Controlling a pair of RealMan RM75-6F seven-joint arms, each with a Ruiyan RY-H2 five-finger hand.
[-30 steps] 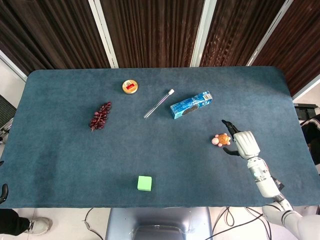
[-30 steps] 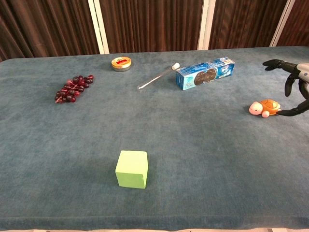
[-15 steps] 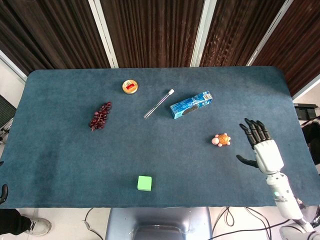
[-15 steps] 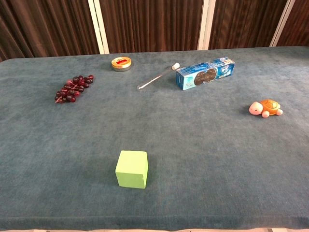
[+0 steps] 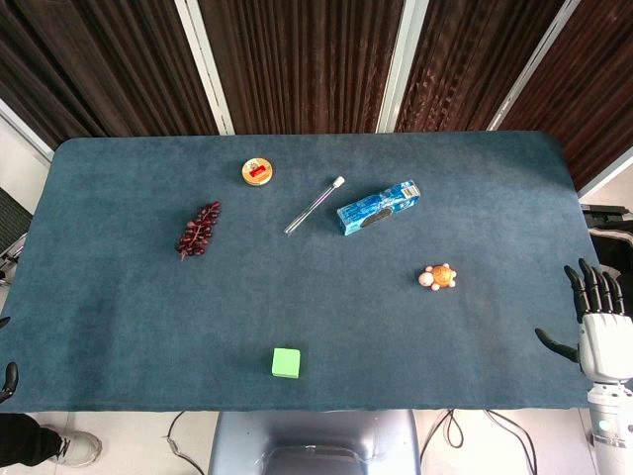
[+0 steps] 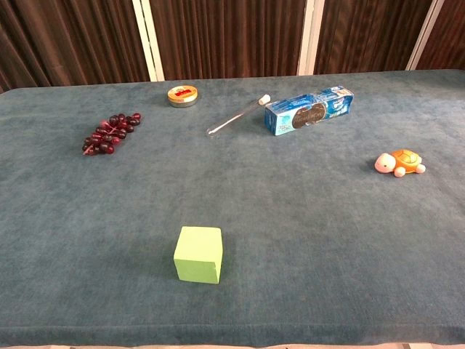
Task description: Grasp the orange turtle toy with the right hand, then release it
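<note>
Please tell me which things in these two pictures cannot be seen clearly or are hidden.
- Right robot hand: head view only, at the table's right edge; its arm is cut off by the frame. The chest view misses it.
- Left robot hand: head view only, just fingertips at the left edge.
- Round tin: lid picture too small to read in both views.
- Blue box: print too small to read.
- Orange turtle toy: underside hidden by the table.

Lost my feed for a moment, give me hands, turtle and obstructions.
Right hand open, fingers spread, off the table's right edge. Left hand barely in view, just fingertips at the left edge. Orange turtle toy sitting free on the table. Nothing near it.
</note>
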